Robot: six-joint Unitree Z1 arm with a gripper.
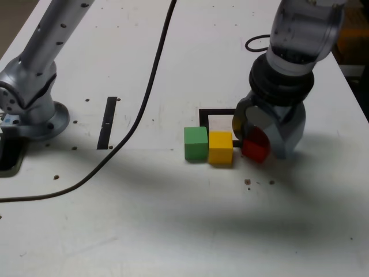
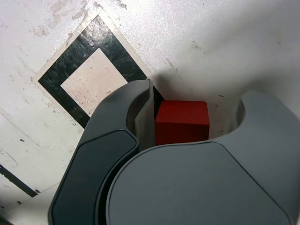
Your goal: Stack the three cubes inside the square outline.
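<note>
"Across the pale worktop (image 1: 144, 231), what do you have reaching in?"

"You have the arm (image 1: 297, 40) coming in from the exterior view's upper right, on the side of the worktop's right edge. Over by its left edge you can see a grey jointed structure (image 1: 40, 98) on a round foot, and a dark cable (image 1: 151, 86) curves between the two."

"And your pincer?"

"Your pincer (image 2: 198, 96) is down around the red cube (image 2: 182, 122), partly open. One finger (image 2: 146, 110) is right up against the cube or just beside it; you can't tell which. Between the cube and the other finger (image 2: 253, 112) you can see a gap, so you have no grip on it."

"Where's your square outline?"

"Your square outline (image 2: 49, 84) lies beside the pincer, nearer the worktop's right edge than its left in the exterior view. The straight black strip (image 1: 107, 123) is well apart, towards the left edge."

"How do your cubes sit?"

"Side by side, unstacked. In the exterior view, you see the green cube (image 1: 196, 144) leftmost, then the yellow cube (image 1: 220, 149) close against it, both by the outline's lower side. Your red cube is just beyond the yellow, towards the worktop's right edge, between your pincer's fingers."
</note>
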